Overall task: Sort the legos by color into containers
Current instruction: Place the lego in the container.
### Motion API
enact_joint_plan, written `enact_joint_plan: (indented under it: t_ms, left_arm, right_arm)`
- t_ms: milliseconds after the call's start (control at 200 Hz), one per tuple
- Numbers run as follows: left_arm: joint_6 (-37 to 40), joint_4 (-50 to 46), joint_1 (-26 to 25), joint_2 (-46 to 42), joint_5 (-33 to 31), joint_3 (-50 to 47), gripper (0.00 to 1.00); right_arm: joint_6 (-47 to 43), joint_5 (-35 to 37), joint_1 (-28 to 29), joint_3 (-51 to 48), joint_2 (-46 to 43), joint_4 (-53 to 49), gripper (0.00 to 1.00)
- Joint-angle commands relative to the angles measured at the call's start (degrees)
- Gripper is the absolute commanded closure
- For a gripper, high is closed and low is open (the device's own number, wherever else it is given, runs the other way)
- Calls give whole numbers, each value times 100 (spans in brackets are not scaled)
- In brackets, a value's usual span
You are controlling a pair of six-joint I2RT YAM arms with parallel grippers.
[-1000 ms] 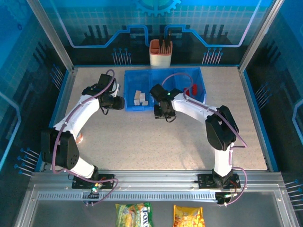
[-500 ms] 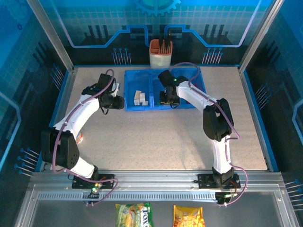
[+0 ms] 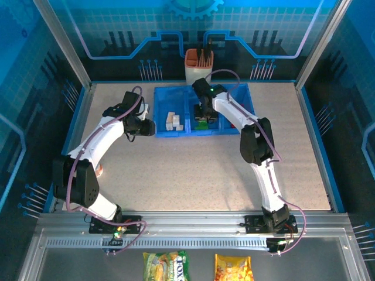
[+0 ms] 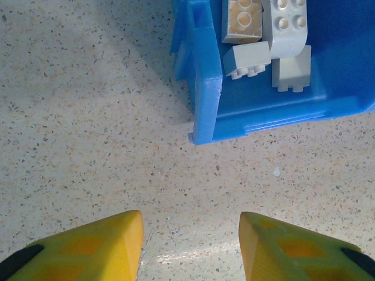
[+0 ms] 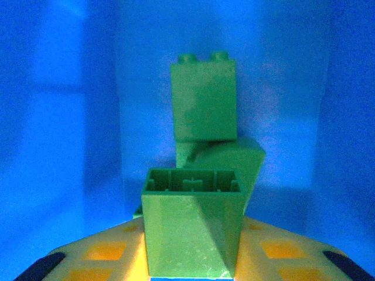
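The right gripper (image 5: 190, 266) pinches a green brick (image 5: 192, 225) over the middle box of the blue tray (image 3: 176, 133), near other green bricks (image 5: 205, 99). The left gripper (image 4: 190, 243) gapes empty beside the tray's corner.

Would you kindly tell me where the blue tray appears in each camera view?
Top external: blue tray upper centre, below the orange cup.
Left wrist: upper right, its corner wall.
Right wrist: blue walls behind the green brick.
Shared landmark: white bricks, top and left wrist.
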Motion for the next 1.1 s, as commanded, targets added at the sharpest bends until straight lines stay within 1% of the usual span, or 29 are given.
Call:
enact_joint_plan:
  t_ms: [0, 165, 450, 705, 770, 940, 1096]
  left_arm:
    - [-34, 22, 61, 56, 141, 49, 52]
    - [-33, 12, 61, 51, 146, 62, 52]
    - [-55, 13, 61, 57, 259, 68, 52]
    - [-69, -5, 61, 48, 274, 83, 52]
    - [-73, -6, 61, 52, 281, 94, 52]
    - [-70, -12, 61, 30, 278, 90, 52]
    - [-84, -13, 66, 31, 285, 94, 52]
  right_arm:
    - [-249, 285, -119, 630, 456, -556, 62]
    - [-314, 281, -243, 1060, 729, -585, 62]
    - [-494, -215, -405, 1167, 801, -38, 61]
    - [-471, -416, -487, 1516, 1075, -4, 60]
    - [-472, -541, -492, 1524, 1131, 48, 60]
    - [-401, -586, -489, 1491, 1195, 31, 60]
    - [-377, -590, -489, 1402, 1099, 35, 56]
